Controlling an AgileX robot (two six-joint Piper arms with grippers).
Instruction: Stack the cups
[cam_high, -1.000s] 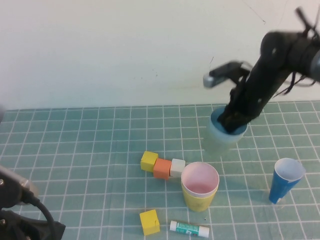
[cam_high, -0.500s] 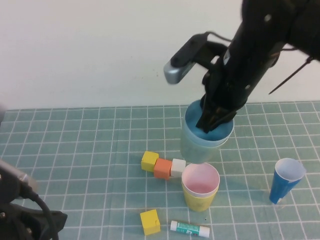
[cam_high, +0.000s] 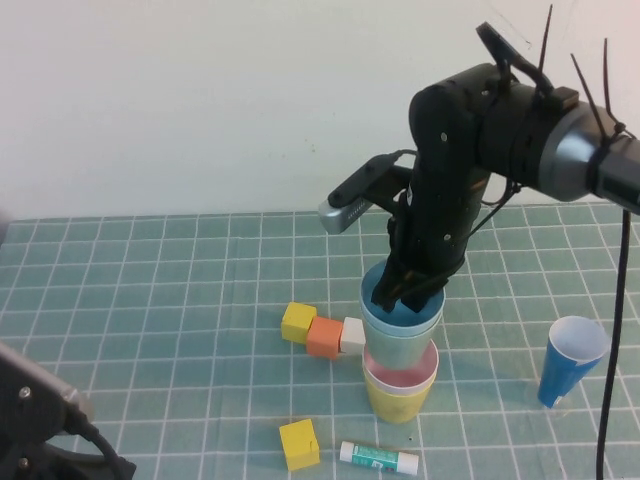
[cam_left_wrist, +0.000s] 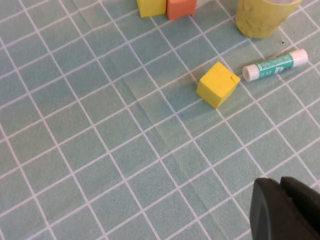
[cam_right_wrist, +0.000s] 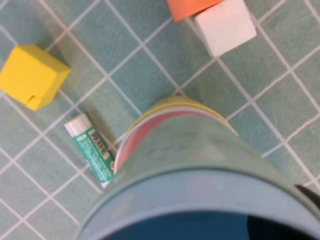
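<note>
The table (cam_high: 150, 290), covered with a green gridded mat, carries everything. The right arm reaches down over its middle, and the right gripper (cam_high: 405, 292) has its jaws pinching the rim of the light blue cup (cam_high: 402, 322), one jaw dipping inside the cup's mouth. That blue cup is nested inside the pale green cup (cam_high: 398, 345), and the pair sits in the mouth of the pink cup (cam_high: 400, 377), which is itself nested in the yellow cup (cam_high: 396, 400); the stack stands upright near the table's middle. In the right wrist view the blue rim (cam_right_wrist: 200, 200) fills the foreground, with the pink and yellow rims showing just below it.

The dark blue cup (cam_high: 570, 360) with a white inside stands well apart on the right. The left gripper (cam_left_wrist: 285, 210) hovers high over bare mat at the near left corner; its jaws are pressed together.

Just left of the stack lie three blocks in a touching row: yellow block (cam_high: 298, 322), orange block (cam_high: 324, 337), white block (cam_high: 353, 334). A second yellow cube (cam_high: 299, 444) lies nearer, beside a green-and-white glue stick (cam_high: 378, 458).
</note>
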